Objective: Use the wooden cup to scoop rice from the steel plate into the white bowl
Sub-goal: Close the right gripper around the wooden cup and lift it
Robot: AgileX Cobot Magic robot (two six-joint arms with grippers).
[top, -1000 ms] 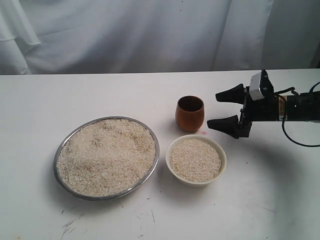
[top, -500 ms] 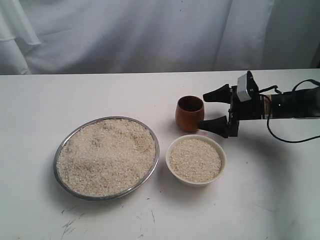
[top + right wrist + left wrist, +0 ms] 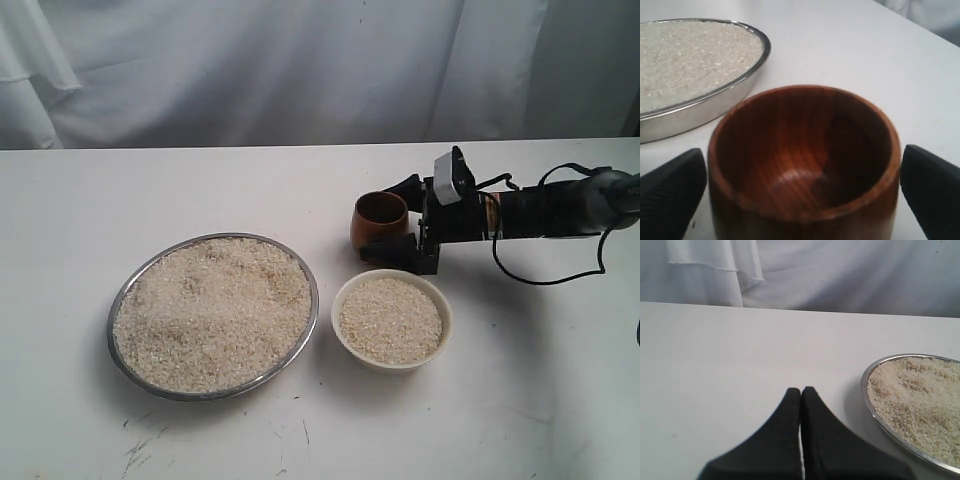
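Note:
The wooden cup [image 3: 379, 217] stands upright and empty on the table, just behind the white bowl [image 3: 447, 322], which holds rice [image 3: 390, 320]. My right gripper [image 3: 385, 220] is open and straddles the cup, one finger on each side. In the right wrist view the cup [image 3: 805, 165] fills the space between the fingers [image 3: 675, 195] of my right gripper [image 3: 802, 157], which sit very close to its sides. The steel plate [image 3: 313, 300] lies to the left, heaped with rice [image 3: 210, 310]. My left gripper [image 3: 801, 390] is shut on nothing high over the table, well away from the plate.
A white cloth backdrop [image 3: 300, 70] hangs behind the white table [image 3: 520, 420]. The right arm and its black cables [image 3: 545, 210] stretch in from the right edge. The left arm does not show in the exterior view.
My right gripper has moved left, from clear of the cup to around it, staying open. Cup, bowl and plate have not moved.

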